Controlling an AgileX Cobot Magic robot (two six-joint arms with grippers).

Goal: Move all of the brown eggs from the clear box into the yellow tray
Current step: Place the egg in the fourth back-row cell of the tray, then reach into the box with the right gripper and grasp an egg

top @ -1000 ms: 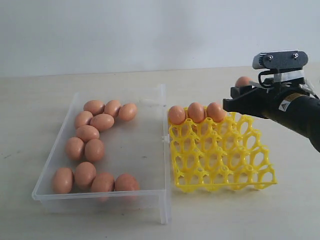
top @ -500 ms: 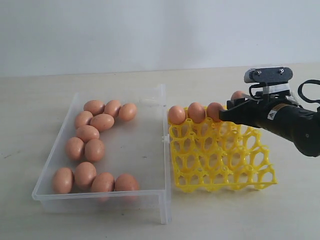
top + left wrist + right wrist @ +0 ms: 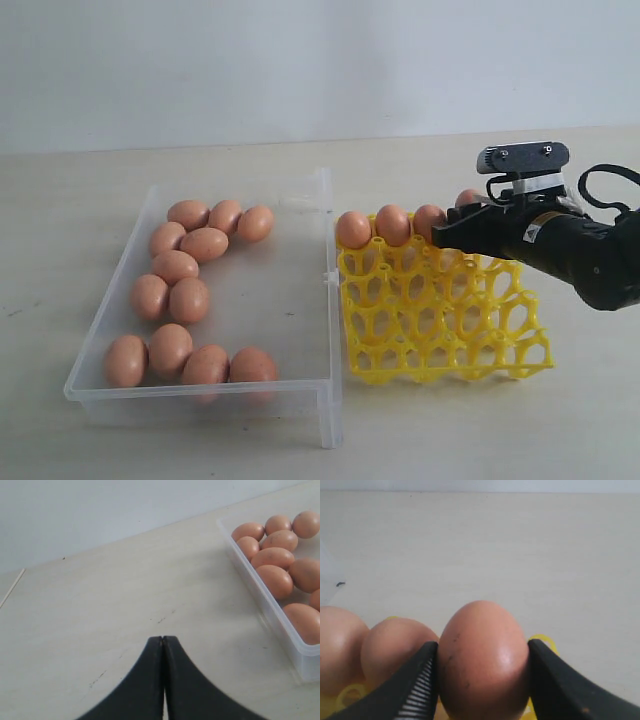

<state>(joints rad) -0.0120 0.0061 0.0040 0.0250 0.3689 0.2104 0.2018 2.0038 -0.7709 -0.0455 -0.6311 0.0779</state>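
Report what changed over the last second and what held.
The right gripper, shut on a brown egg, came down and slightly leftward to the yellow tray's back row. Unchanged: its grip, the three seated eggs, the loose eggs in the clear box.

Outside camera: raised, mid-range; box [image 3: 280, 300] at 9 o'clock, tray [image 3: 440, 320] at 3. My left wrist camera: low over table [image 3: 100, 605], shares box edge. Right: close on egg [image 3: 485, 660], shares tray.

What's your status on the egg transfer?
Left gripper shut, beside the clear box. Right gripper shut on a brown egg at the yellow tray back row, beside three seated eggs. Nothing blocking.
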